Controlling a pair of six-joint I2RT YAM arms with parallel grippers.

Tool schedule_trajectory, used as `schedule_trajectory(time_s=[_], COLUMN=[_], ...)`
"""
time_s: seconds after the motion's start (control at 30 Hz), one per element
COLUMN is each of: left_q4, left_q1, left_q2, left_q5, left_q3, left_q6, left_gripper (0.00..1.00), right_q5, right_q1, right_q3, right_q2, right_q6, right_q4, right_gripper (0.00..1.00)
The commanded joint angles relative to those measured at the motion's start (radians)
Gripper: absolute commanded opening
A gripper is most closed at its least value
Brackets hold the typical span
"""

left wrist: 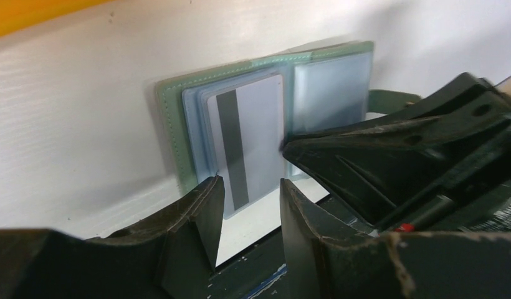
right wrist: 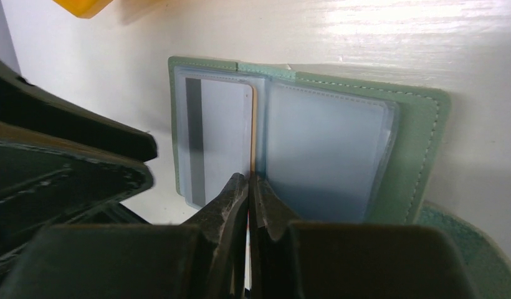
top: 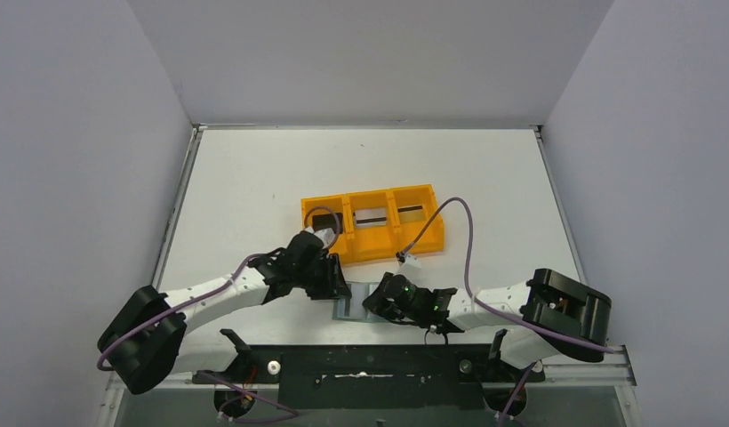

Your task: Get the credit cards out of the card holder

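The card holder (top: 353,308) lies open near the table's front edge, between my two grippers. It is grey-green outside (right wrist: 421,156) with pale blue pockets (left wrist: 328,93). A silvery grey credit card (left wrist: 259,134) with a dark stripe sticks out of its left half (right wrist: 222,134). My left gripper (left wrist: 250,199) hovers at that card's near end, its jaws partly apart on either side, with no clear contact. My right gripper (right wrist: 248,182) is shut, its tips pressed at the fold. A thin tan edge (right wrist: 253,124) runs into them.
An orange three-compartment tray (top: 372,251) stands just behind the grippers; dark strips show in its middle and right compartments. A purple cable (top: 468,240) loops over its right end. The right gripper's body (left wrist: 415,156) crowds the card holder's right half.
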Motion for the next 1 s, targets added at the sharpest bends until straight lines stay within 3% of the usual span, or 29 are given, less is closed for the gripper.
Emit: schedule_trajectory(time_s=[0.0,0.23,0.43,0.6,0.83,0.97], left_q4=[0.052,0.050,0.004,0.004,0.039,0.057], left_q1=[-0.047,-0.082,-0.094,-0.106,-0.107,-0.121], left_q2=[0.061,0.129,0.172,0.170,0.143,0.144], left_q5=[-0.040,-0.064,-0.107,-0.121,-0.118,-0.110], left_q3=[0.047,0.064,0.097,0.062,0.007,-0.009], left_q6=[-0.007,0.009,0.041,0.020,0.005,-0.010], left_gripper=[0.37,0.33,0.16,0.03,0.00,0.00], right_q5=[-0.013,-0.017,0.054,0.088,0.104,0.043], right_q1=[-0.009,-0.016,-0.018,-0.020,-0.023,-0.028], right_q3=[-0.012,0.027,0.108,0.114,0.132,0.105], right_q2=[-0.038,-0.026,-0.027,-0.033,-0.007,0.013], right_q6=[0.018,0.004,0.012,0.047,0.081,0.023], right_q4=[0.116,0.013,-0.201,-0.238,-0.319,-0.198], right_gripper=[0.00,0.09,0.17,0.24,0.27,0.22])
